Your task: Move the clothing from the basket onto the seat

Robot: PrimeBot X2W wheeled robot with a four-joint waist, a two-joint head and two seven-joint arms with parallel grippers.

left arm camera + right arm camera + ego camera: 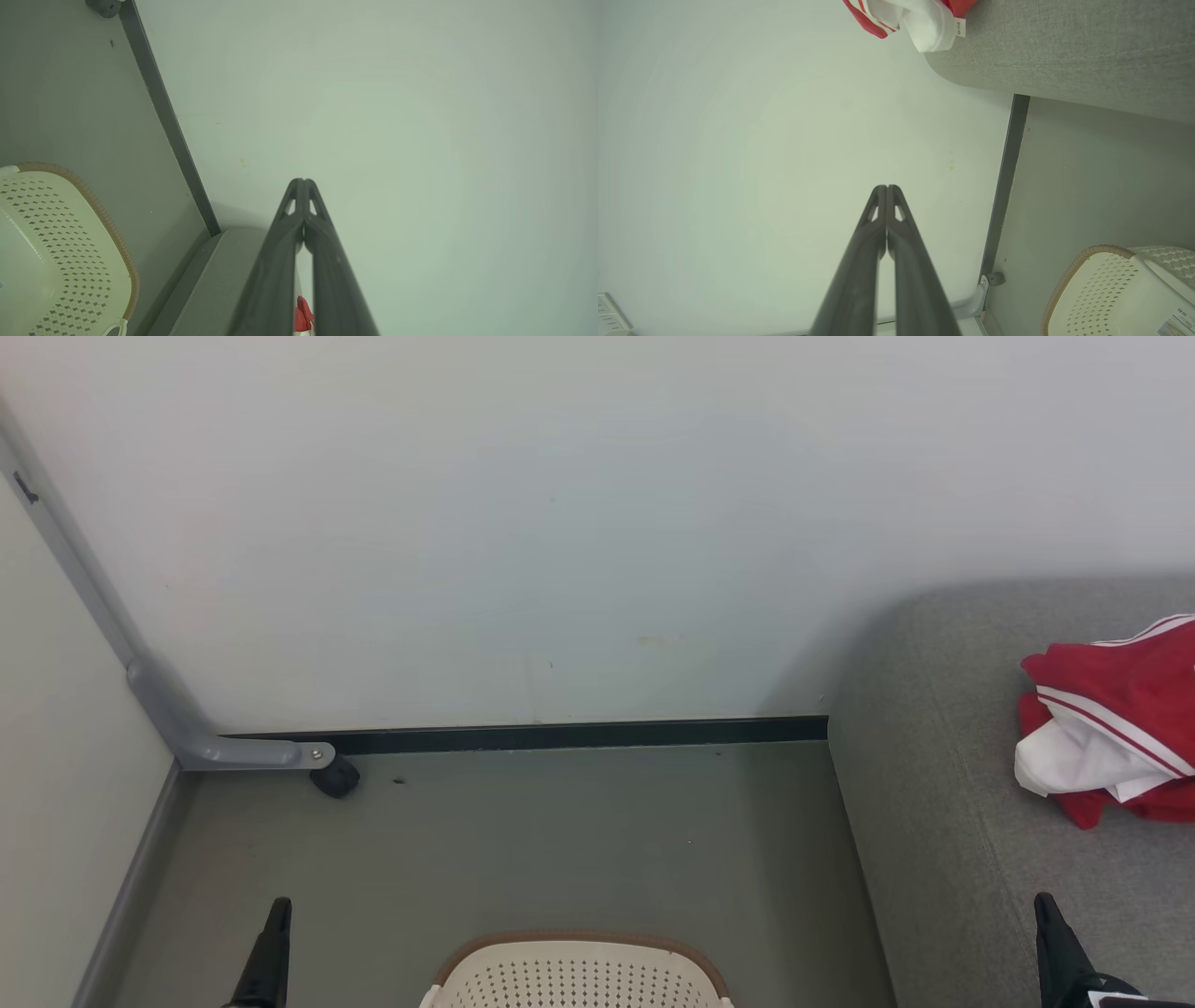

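Grey floor (560,840), pale wall. Left gripper (279,903) and right gripper (1043,898) closed, empty; basket (574,975) between them. Risk: reaching in closed, knocking rim, tipping basket.

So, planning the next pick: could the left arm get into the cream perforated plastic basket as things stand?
Probably yes: the left gripper, shut, hangs over bare floor beside the basket, nothing stands between them, and the basket's top is open.

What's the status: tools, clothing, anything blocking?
Left tool shut, right tool shut, both empty. Red-and-white clothing lies on the seat. Basket: visible inside bare. Nothing seen in the way.
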